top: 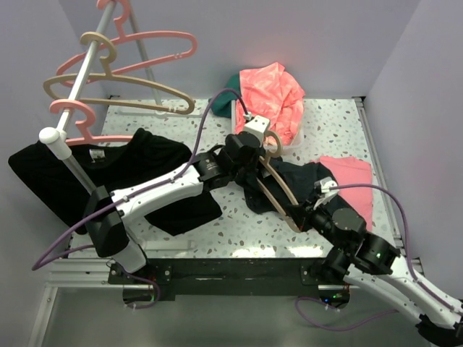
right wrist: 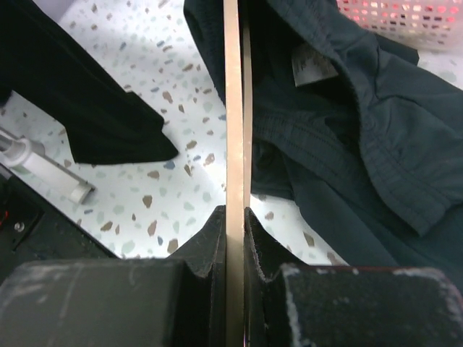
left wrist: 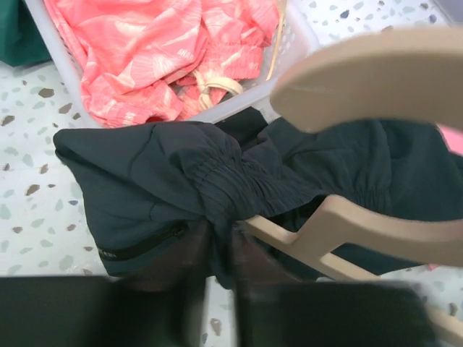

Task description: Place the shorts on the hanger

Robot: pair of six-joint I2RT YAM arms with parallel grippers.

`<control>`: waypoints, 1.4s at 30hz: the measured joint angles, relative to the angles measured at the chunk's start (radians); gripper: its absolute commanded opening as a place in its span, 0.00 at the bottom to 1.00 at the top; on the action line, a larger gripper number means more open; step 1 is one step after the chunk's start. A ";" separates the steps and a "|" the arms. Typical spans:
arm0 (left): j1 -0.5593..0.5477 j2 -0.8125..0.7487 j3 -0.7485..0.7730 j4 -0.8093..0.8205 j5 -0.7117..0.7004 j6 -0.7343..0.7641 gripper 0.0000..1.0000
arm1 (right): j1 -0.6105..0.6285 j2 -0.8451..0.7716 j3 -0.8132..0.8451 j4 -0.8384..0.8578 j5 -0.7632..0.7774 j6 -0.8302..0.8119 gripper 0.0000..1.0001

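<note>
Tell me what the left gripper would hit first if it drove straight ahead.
The shorts: the left gripper is pinching their gathered waistband, so it would shove that fabric forward. Next in line looks like the wall of the white basket, though depth is unclear.

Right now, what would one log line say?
left gripper: shut on shorts | right gripper: shut on hanger | shorts bunched against hanger

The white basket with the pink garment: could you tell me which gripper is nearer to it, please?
Left. The left gripper pinches the shorts right beside the basket; the right gripper clamps the tan hanger farther away, with the shorts lying between.
</note>
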 measured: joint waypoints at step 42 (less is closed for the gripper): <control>0.013 -0.117 -0.335 0.658 0.219 0.290 0.00 | 0.001 0.067 0.169 -0.006 0.219 0.102 0.72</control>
